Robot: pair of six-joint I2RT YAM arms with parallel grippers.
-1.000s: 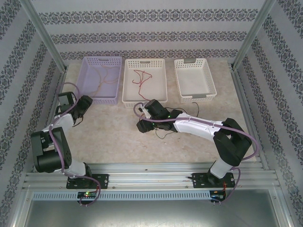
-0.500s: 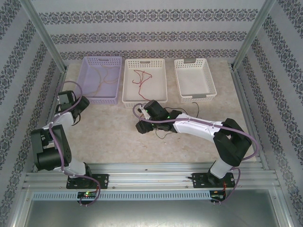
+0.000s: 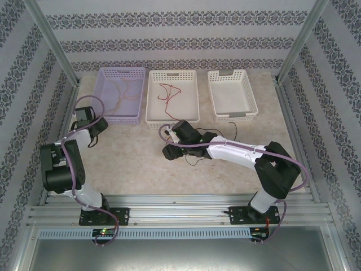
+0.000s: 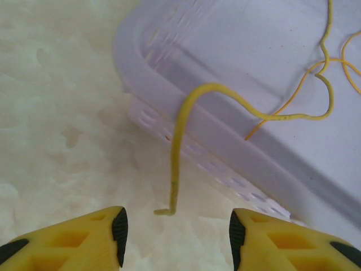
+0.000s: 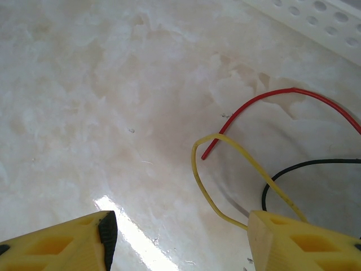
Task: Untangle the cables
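Left end effector (image 4: pixel 176 228) narrower, half-open, empty.

1. Yellow cable (image 4: pixel 179 147): thin, draped over a basket rim (image 4: pixel 293 169), its bent tip hanging free just ahead of the left gripper (image 4: pixel 177 237).
2. Red cable (image 5: pixel 265 96): curved, ahead-right of the right gripper (image 5: pixel 180 243).
3. Yellow loop (image 5: pixel 206 189): reaches its right finger.
4. Black cable (image 5: pixel 304 165): arcs just right of the loop.

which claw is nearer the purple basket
Left. The left claw sits just off a near corner of the purple basket; the right claw is farther off, by the middle basket.
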